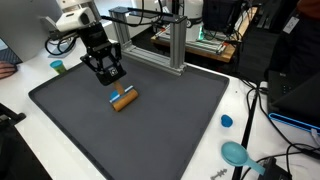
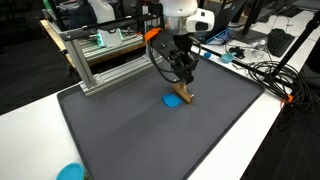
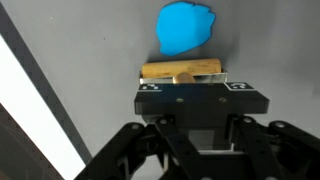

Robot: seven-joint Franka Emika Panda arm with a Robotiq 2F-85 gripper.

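Note:
A short wooden roller (image 1: 126, 98) (image 2: 187, 97) (image 3: 182, 69) lies on the dark grey mat (image 1: 150, 130) (image 2: 150, 135). A flat blue piece (image 2: 172, 100) (image 3: 187, 28) lies right beside it on the mat. My black gripper (image 1: 118, 88) (image 2: 186, 90) (image 3: 184, 80) comes down from above onto the roller, and its fingers stand narrowed on the roller's handle. In the wrist view the gripper's own body hides the fingertips, and the roller shows just beyond its edge.
An aluminium frame (image 1: 176, 45) (image 2: 100, 55) stands along the back of the mat. A small blue cap (image 1: 227, 121) and a teal scoop (image 1: 236, 153) (image 2: 70, 172) lie on the white table. Cables (image 2: 262, 72) run beside the mat.

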